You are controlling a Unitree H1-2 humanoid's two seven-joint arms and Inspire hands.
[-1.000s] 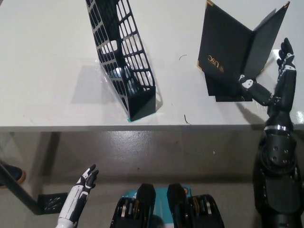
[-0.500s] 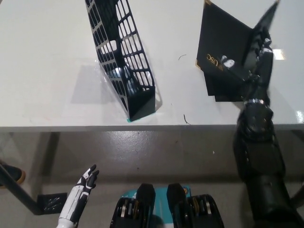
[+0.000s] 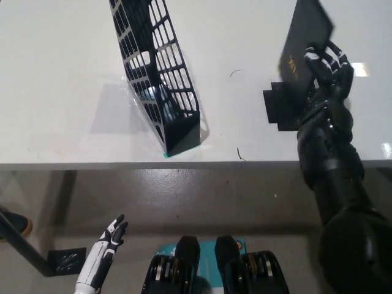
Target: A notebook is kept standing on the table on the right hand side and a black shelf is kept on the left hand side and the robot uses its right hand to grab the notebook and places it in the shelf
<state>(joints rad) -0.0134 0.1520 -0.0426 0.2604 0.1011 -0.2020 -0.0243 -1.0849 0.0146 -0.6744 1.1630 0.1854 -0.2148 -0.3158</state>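
The grab is looking done and the carry across is what is remaining: the robot's black right hand (image 3: 324,73) is wrapping its fingers (image 3: 313,56) around the near edge of the flat black notebook with gold lettering on its cover (image 3: 304,41), and the notebook is appearing closed and tilted, its far end leaning up and away toward the far right of the white table (image 3: 73,79). Whether its lower edge is touching the tabletop is hard to tell, since the hand is covering it; a dark stepped object is lying on the table just left of the wrist. The tall black plastic lattice shelf (image 3: 159,73) is standing well apart to the left, near the table's near edge, leaning a little and showing an open slot at its top with nothing visible inside it. So the placing is not yet done; the notebook is probably needing to travel left and drop edge-first into that narrow slot. The cover is looking stiff and slightly glossy, with gold corner trim barely discernible. The white left hand (image 3: 105,248) is resting low at the near left, below the table, fingers spread and holding nothing.
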